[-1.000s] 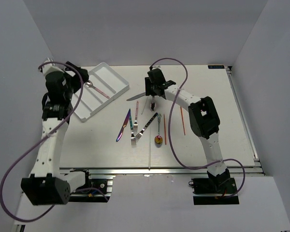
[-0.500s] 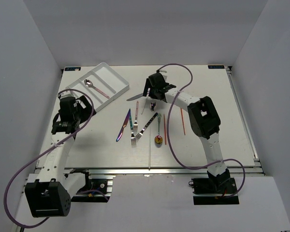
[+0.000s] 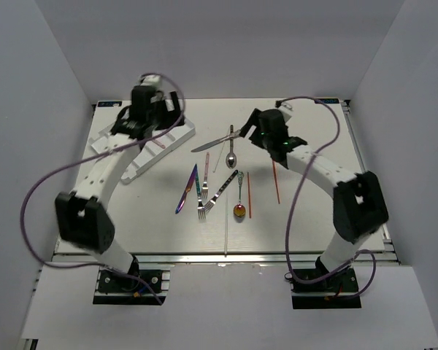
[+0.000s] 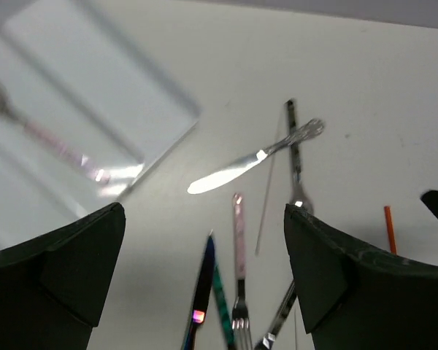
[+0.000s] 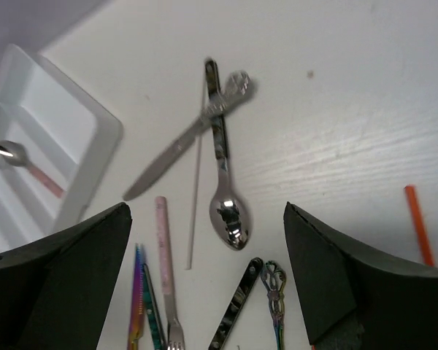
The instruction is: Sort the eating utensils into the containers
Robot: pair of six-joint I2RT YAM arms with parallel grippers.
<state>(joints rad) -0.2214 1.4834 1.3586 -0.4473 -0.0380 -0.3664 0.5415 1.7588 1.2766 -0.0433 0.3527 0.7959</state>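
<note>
White worktop [image 3: 314, 211], grey-walled enclosure, both arms reaching to the far half.

Change over the last second: the right pincer [image 5: 204, 240], which had been directly over the crossed silver knife [image 3: 213, 142] and silver spoon [image 3: 231, 149], has drawn back to the right of them. Its jaws are spread wide with nothing between them. The spoon lies flat on the worktop, its handle crossing the knife's handle end. So no pick came of that visit, and both pieces still need sorting.

The left arm has swung from a retracted pose at the near left back up over the white cutlery tray [image 5: 102, 125]. The left pincer [image 4: 204, 240] is likewise wide open and empty, looking down past the tray corner at the knife. This view is motion-blurred.

Tray contents: one pink-handled spoon [image 5: 28, 166] in one of the long compartments; the arm hides too much of the tray to rule out more.

Unsorted at mid-worktop:
- iridescent knife [image 3: 186, 191]
- forks [image 3: 203, 191]
- gold spoon with red bowl [image 3: 239, 210]
- two red sticks [image 3: 249, 195]
- thin pale stick [image 3: 226, 226]

Judgement: task is early. The left arm looks better placed for the knife-spoon pair. The crossing handles mean lifting one may drag the other.
</note>
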